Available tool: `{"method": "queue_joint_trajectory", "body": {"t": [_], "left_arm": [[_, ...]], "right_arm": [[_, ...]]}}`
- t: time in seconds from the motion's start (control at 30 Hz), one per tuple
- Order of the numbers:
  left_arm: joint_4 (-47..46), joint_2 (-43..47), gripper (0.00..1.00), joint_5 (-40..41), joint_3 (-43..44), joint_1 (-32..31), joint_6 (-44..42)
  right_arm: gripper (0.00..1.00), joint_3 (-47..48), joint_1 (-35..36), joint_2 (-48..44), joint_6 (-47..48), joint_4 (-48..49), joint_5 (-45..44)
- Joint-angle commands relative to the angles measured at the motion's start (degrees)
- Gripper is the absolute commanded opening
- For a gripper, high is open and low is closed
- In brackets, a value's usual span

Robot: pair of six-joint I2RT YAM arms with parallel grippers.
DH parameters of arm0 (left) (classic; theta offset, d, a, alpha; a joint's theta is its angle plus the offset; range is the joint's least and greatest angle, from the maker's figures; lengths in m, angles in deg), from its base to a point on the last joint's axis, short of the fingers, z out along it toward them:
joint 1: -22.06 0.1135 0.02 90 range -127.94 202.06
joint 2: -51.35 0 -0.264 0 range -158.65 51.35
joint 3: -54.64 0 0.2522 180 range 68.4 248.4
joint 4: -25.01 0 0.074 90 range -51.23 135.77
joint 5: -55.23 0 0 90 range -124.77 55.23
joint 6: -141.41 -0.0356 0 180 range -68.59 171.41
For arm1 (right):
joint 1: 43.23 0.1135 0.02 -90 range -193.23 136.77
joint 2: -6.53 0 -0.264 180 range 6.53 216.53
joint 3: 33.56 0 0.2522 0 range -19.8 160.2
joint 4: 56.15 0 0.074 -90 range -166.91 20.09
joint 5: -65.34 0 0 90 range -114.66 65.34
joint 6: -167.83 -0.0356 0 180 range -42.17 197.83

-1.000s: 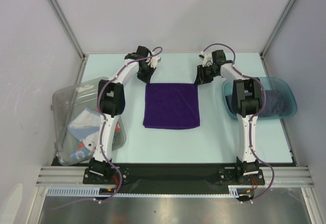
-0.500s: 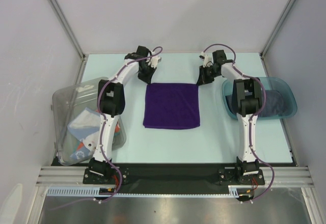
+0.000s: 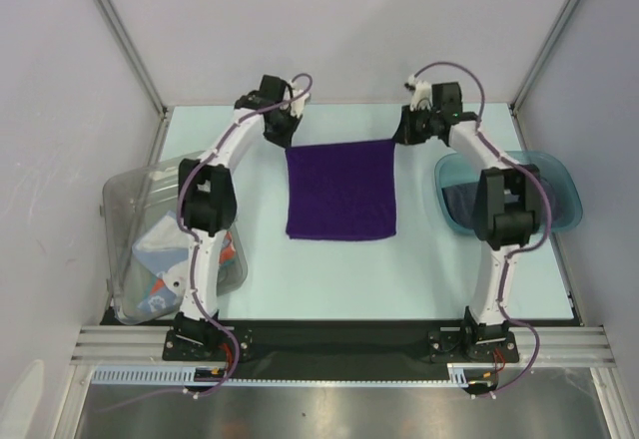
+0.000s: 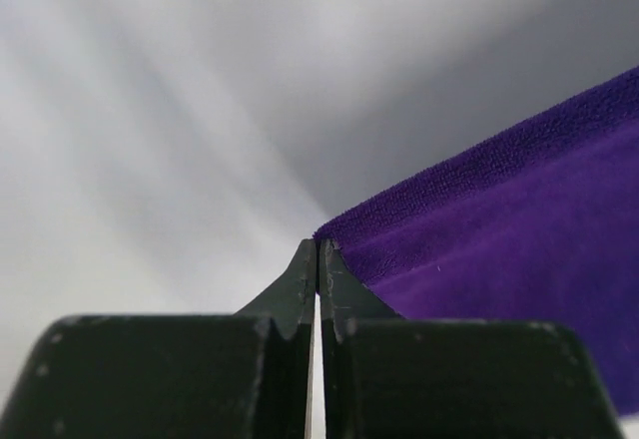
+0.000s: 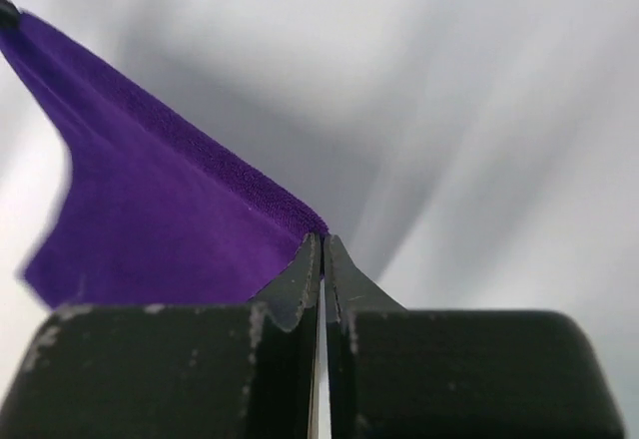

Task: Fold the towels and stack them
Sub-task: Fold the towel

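Note:
The purple towel (image 3: 340, 190) hangs stretched between my two grippers at the far middle of the table, its near edge lower. My left gripper (image 3: 286, 140) is shut on the towel's far left corner (image 4: 344, 231). My right gripper (image 3: 399, 138) is shut on the far right corner (image 5: 300, 221). A dark navy-grey towel (image 3: 467, 200) lies in the teal tray (image 3: 559, 175) on the right. A light blue printed towel (image 3: 165, 239) and an orange-brown towel (image 3: 229, 251) lie in the clear bin (image 3: 130, 200) on the left.
The clear bin stands at the left table edge and the teal tray at the right edge. White walls with metal posts close in the far side. A black rail runs along the near edge.
Both grippers have closed on the towel's far corners and lifted them up and away from me. The towel's far edge has risen off the table and stretched wider.

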Motion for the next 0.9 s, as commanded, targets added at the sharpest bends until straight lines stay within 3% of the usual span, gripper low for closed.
{"method": "queue_joint_trajectory", "body": {"t": [0.0,0.33,0.6,0.77,0.87], "left_arm": [[-5.9,13.5,0.00,0.3,-0.9,0.2,2.6],[-2.7,28.7,0.00,-0.7,-4.6,-1.5,3.3],[-3.1,48.6,0.00,1.1,-20.3,-7.1,3.3],[0.4,56.2,0.00,0.9,-27.6,-9.0,7.2],[0.8,56.3,0.00,1.5,-30.6,-9.0,8.1]], "right_arm": [[0.00,-0.7,-1.0,-10.3,-2.3,10.3,-2.8],[0.00,-7.9,-1.0,-26.9,-4.3,11.3,-4.0],[0.00,-17.7,1.3,-47.7,-4.6,4.9,-5.3],[0.00,-23.2,4.7,-57.4,-5.8,-0.9,-8.7],[0.00,-27.0,5.4,-59.5,-6.7,0.4,-9.5]]}}
